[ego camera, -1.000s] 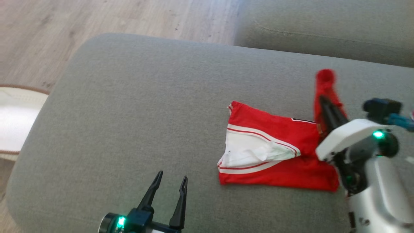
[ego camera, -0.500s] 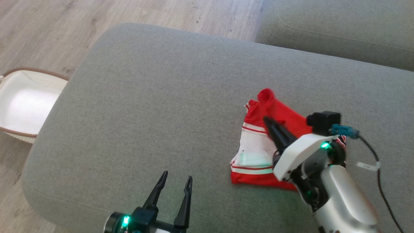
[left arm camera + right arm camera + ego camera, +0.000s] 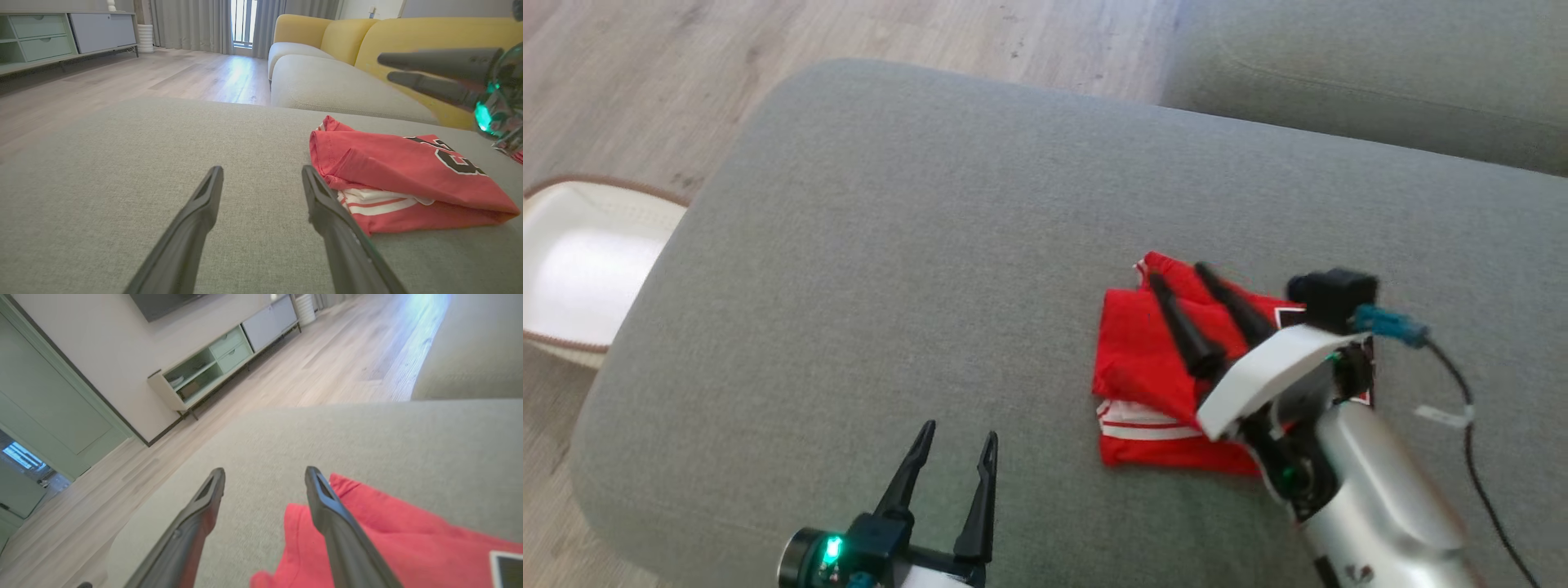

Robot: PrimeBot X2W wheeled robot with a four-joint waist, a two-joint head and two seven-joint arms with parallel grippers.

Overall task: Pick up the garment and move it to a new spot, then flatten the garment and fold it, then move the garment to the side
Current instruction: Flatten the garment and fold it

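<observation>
The garment (image 3: 1143,367) is a red shirt with white stripes and a black-and-white mark, lying folded over on the grey sofa seat (image 3: 915,245). My right gripper (image 3: 1176,276) hovers open just above its folded top layer, fingers apart and holding nothing. In the left wrist view the garment (image 3: 400,171) lies flat in layers to the right of my open left gripper (image 3: 261,169), and the right gripper (image 3: 386,67) floats above it. From the right wrist, the red cloth (image 3: 367,535) lies under the open right gripper (image 3: 264,470). My left gripper (image 3: 960,433) rests open at the seat's near edge, well left of the garment.
A white basket with a brown rim (image 3: 580,269) stands on the wooden floor (image 3: 645,82) left of the seat. Another grey cushion (image 3: 1380,73) lies beyond at the upper right. A yellow sofa back (image 3: 408,36) and a low cabinet (image 3: 61,32) stand farther off.
The right gripper carried a red flap leftward over the white striped part, laid it down and opened, letting go. The left gripper stayed still. The camera shifted slightly.
</observation>
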